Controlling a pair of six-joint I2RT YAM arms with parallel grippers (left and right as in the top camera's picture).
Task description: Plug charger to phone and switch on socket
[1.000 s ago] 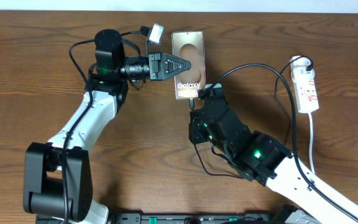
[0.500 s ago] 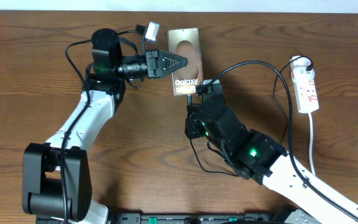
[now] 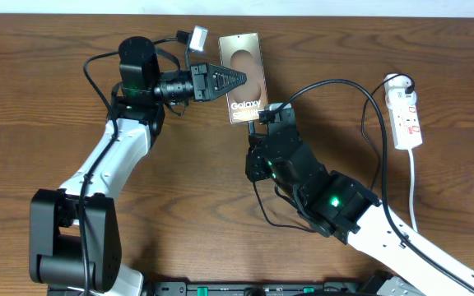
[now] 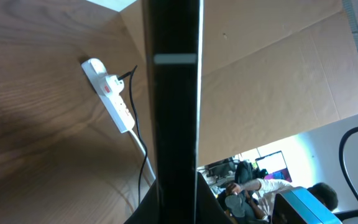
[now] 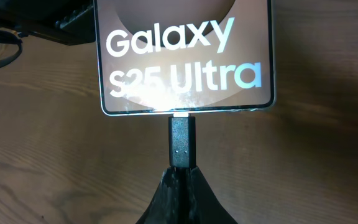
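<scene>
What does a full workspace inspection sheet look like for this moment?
Surface: brown wooden table.
Job's things: phone face up, tilted; socket at right, switch position unreadable; charger tip at the phone's bottom edge, seating depth unclear.
Clutter: nothing seen.
Grippers: left gripper shut on the phone's side; right gripper shut on the charger tip.
Cables: charger cable arcs from the socket to the right gripper; white cord trails toward the table's front.
Surroundings: cardboard panel, person beyond.
</scene>
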